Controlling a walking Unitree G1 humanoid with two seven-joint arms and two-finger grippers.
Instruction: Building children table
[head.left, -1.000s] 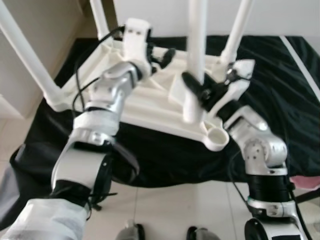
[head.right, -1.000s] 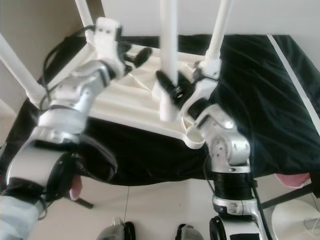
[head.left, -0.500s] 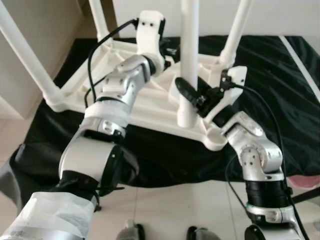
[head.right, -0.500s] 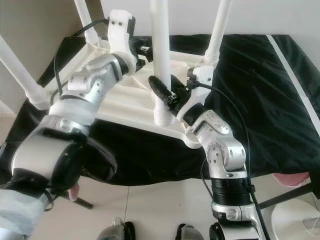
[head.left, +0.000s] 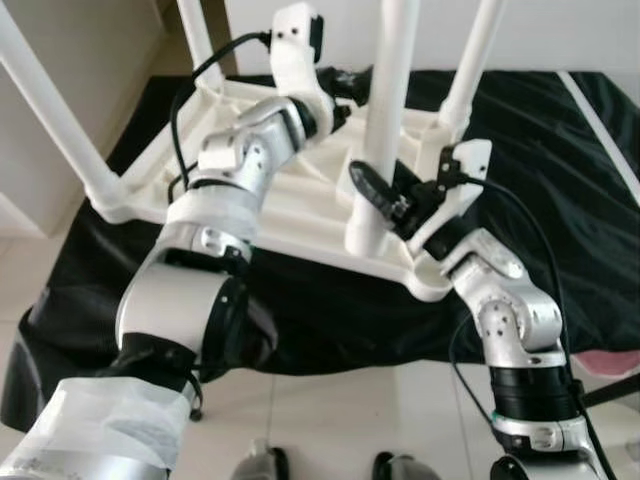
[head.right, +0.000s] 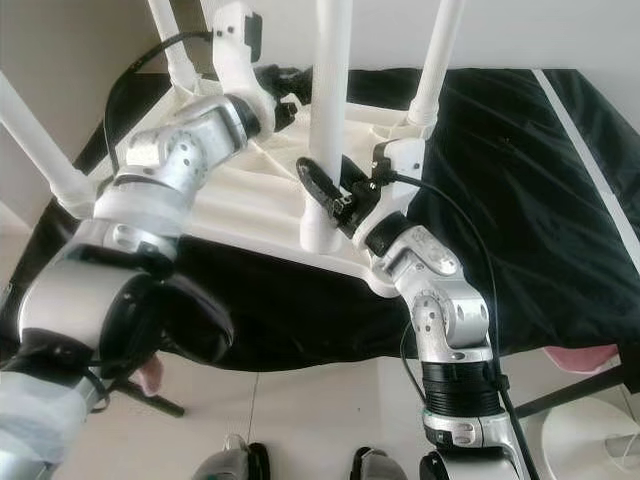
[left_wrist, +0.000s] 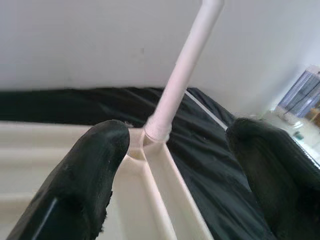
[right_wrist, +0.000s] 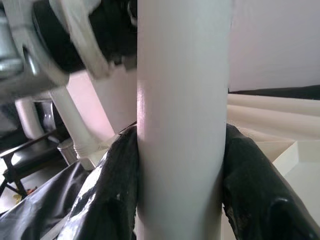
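Note:
A white children's table (head.left: 290, 215) lies upside down on a black cloth, with three legs standing up from its corners. My right gripper (head.left: 378, 195) is shut on a fourth, loose white leg (head.left: 385, 110). That leg stands nearly upright, its lower end on the frame just beside the near corner socket (head.left: 432, 278). In the right wrist view the leg (right_wrist: 182, 115) sits tight between both black fingers (right_wrist: 112, 195). My left gripper (head.left: 345, 88) is open, raised above the frame just left of the held leg. Its wrist view looks past the fingers (left_wrist: 85, 185) at the far corner leg (left_wrist: 182, 75).
The black cloth (head.left: 560, 170) covers a work table under and right of the children's table. White tiles (head.left: 330, 420) lie in front, with my feet (head.left: 265, 465) at the bottom edge. A beige wall (head.left: 80, 60) stands at the left. A pink thing (head.left: 615, 362) and a white round base (head.right: 590, 435) lie at the lower right.
My left arm has lifted and swung its gripper right, towards the held leg. The right gripper has shifted the leg's foot slightly left, and its top now leans right.

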